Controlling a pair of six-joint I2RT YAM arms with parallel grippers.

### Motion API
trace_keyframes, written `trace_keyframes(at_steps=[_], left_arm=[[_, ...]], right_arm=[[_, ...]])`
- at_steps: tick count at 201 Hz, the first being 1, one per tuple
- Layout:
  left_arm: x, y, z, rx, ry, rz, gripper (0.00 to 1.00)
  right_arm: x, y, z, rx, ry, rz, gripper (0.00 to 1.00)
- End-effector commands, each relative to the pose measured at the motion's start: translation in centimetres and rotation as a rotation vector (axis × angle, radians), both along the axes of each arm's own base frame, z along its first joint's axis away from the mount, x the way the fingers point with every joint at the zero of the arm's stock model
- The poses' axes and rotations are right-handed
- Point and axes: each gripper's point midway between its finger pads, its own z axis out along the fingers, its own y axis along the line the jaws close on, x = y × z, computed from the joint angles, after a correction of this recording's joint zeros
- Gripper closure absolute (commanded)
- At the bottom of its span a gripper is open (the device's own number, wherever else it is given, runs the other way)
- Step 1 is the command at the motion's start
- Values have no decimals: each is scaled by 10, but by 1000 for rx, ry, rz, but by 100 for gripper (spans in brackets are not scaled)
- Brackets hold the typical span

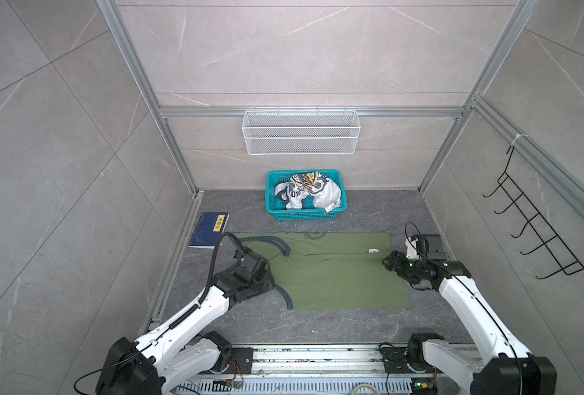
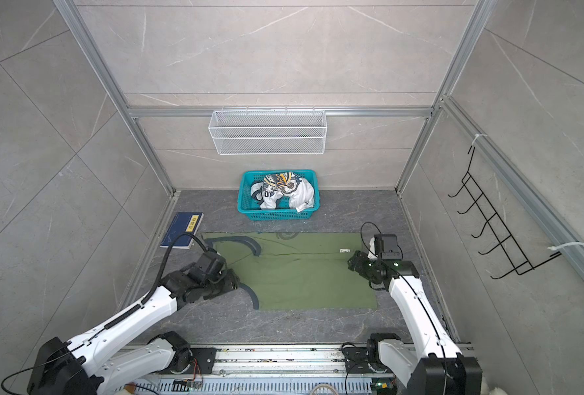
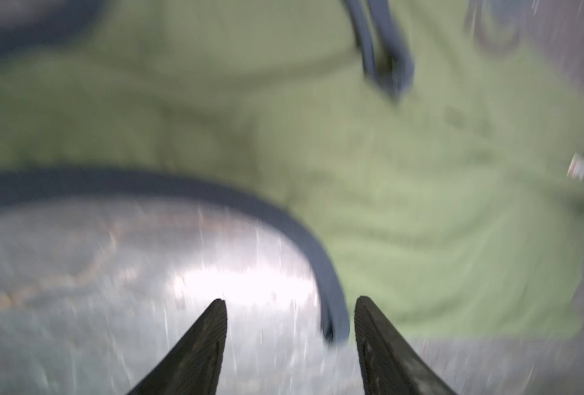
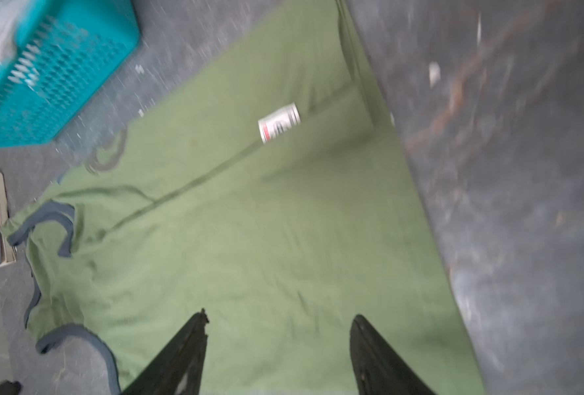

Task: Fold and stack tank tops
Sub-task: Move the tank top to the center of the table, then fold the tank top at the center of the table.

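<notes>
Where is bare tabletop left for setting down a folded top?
Free: the strip between the green tank top and the front rail, and the far-right corner beside the teal basket. Crowded: the left, with the blue book and left arm.

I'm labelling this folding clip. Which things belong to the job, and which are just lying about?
Job:
olive green tank top, spread on the table
white tank top, crumpled in the teal basket

Lying about:
teal basket
blue book
white wire basket
</notes>
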Motion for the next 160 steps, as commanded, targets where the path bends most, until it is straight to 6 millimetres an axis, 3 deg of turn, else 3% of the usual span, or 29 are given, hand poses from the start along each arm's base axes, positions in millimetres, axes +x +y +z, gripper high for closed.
trace_keyframes(at_steps=[1,23,49,106,128,136,160], left_arm=[[-38,-2,-11,47,70,25,38],[-59,-21,-23,75,98,-27,37],[-67,-48,-37,63,103,-80,37],[-46,-70,-52,68,39,-65,45],[-38,-77,-57,70,21,-67,47],[-36,-77,-60,84,25,-68,48],[-32,-78,-69,92,39,-67,53]], right_arm=[[-38,-1,-11,22,88,-57,31],[-43,-7,-7,-2,80,-137,29],[-44,-14,-14,-3,95,-220,25],[-66,-47,-42,-139,247,-415,25],[-76,-49,-56,-138,305,-461,24],[-80,-51,-60,-137,318,-483,17],[-88,-54,-66,-139,343,-525,16]])
